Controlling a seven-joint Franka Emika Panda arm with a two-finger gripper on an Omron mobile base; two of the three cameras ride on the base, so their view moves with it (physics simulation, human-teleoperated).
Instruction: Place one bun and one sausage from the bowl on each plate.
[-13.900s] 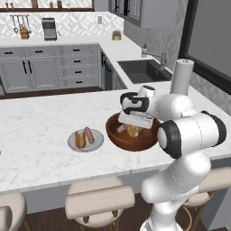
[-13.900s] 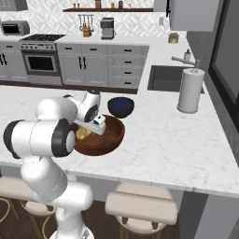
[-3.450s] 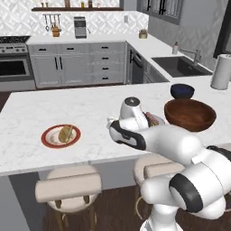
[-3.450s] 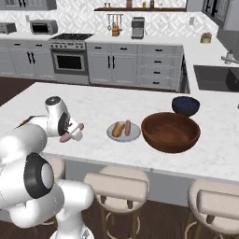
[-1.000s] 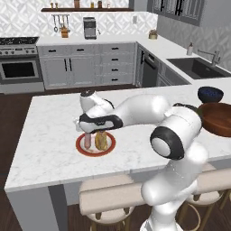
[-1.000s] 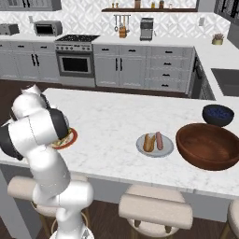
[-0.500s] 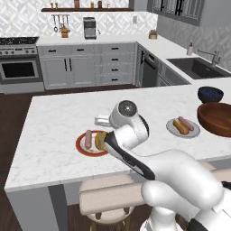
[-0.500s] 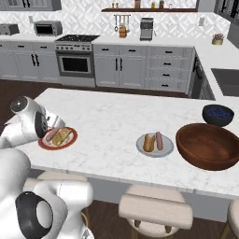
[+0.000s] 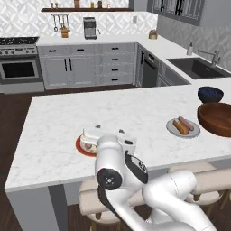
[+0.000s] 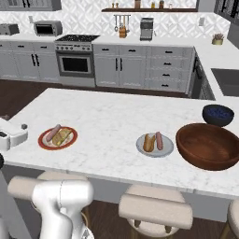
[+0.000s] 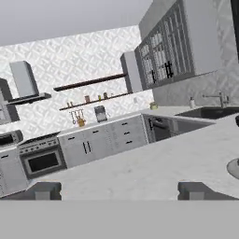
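The red-rimmed plate [image 10: 45, 142] lies near the island's left front and carries a bun [image 10: 62, 137] and a sausage [image 10: 52, 132]. A grey plate [image 10: 154, 151] in the middle also carries a bun [image 10: 149, 142] and a sausage [image 10: 159, 140]. To its right stands the large reddish-brown bowl [image 10: 209, 145]. My gripper [image 11: 122, 191] is open, its fingertips [image 11: 44, 190] wide apart with nothing between them, and it points level across the counter. The white hand [image 10: 11, 133] hovers just left of the red-rimmed plate; in the left base view it partly covers that plate [image 9: 82, 147].
A small dark blue bowl [image 10: 217, 114] sits behind the big bowl. Stools [image 10: 154, 210] line the island's near edge. Cabinets, a stove [image 10: 74, 60] and a sink [image 9: 196, 67] stand along the far walls.
The hand has lifted off the red-rimmed plate and drawn back toward the near left edge, turning level. The bun and sausage stay on the plate.
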